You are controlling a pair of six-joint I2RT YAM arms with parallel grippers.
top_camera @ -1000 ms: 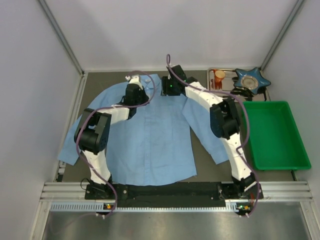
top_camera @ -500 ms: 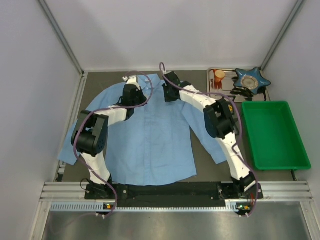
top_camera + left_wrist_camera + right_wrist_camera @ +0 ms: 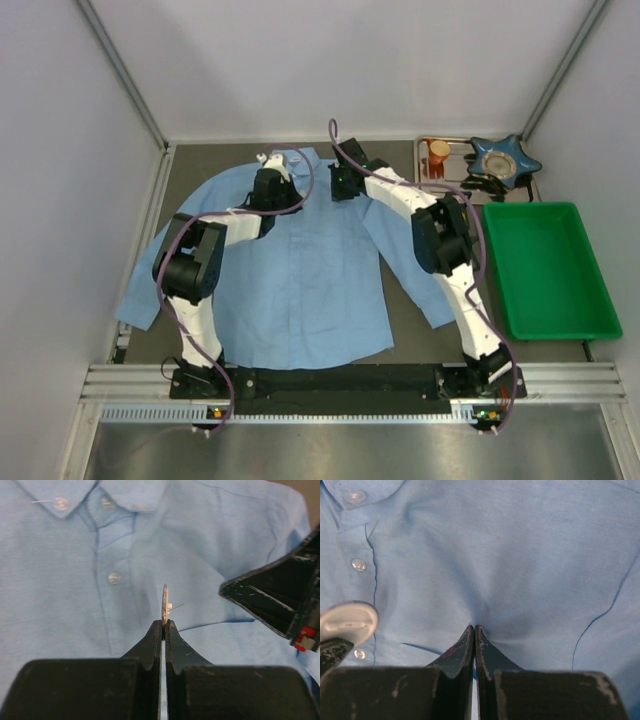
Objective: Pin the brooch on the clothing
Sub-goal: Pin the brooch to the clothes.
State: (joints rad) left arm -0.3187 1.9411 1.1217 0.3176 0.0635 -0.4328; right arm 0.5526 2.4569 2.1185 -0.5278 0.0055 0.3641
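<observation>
The clothing, a light blue button-up shirt, lies flat on the dark table with its collar at the far side. My left gripper is shut on the brooch, which shows edge-on just above the shirt's chest, right of the button placket, its thin pin pointing right. In the right wrist view the brooch is a pale round disc at the left. My right gripper is shut on a small pinch of the clothing, which puckers at its tips. Both grippers sit near the collar, the left gripper and the right gripper.
A green bin stands to the right of the shirt. Behind it a metal tray holds a blue star-shaped dish and a small orange item. Grey walls close in the table at the left, back and right.
My right gripper has shut on the shirt fabric after standing open a second ago, and has shifted slightly over the chest. The left gripper kept hold of the brooch and barely moved.
</observation>
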